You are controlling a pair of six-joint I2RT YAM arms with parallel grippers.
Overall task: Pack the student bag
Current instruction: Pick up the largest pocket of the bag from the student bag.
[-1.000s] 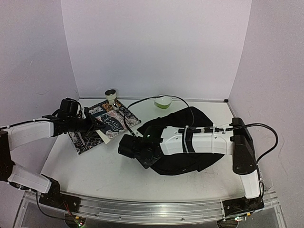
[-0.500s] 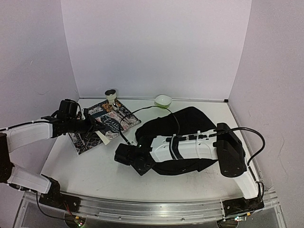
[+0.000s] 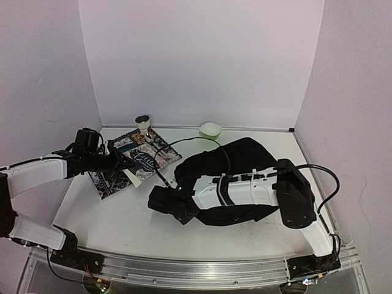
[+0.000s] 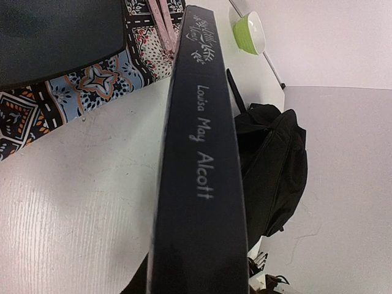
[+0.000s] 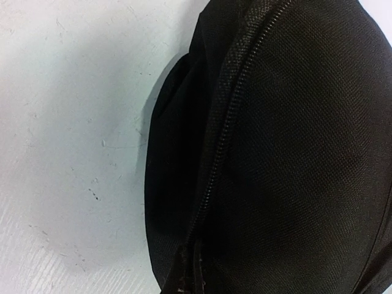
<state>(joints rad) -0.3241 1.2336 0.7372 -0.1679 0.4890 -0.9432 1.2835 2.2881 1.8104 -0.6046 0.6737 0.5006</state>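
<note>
The large black soft fabric backpack (image 3: 245, 159) lies right of centre on the white table (image 3: 110, 214). The right fingers (image 3: 158, 201) are fully closed at its left end, by the zip; what they pinch is hidden. The left fingers (image 3: 125, 164) clamp a dark hardback book (image 4: 199, 184). Pull along the zip's track so the mouth gapes wide first.

The table (image 3: 122, 214) bears the student bag (image 3: 245, 153), patterned mat (image 3: 113, 184) and green bowl (image 3: 210, 129).

Large black soft fabric student bag (image 3: 245, 153), slumped flat right of centre (zip looks closed)
</note>
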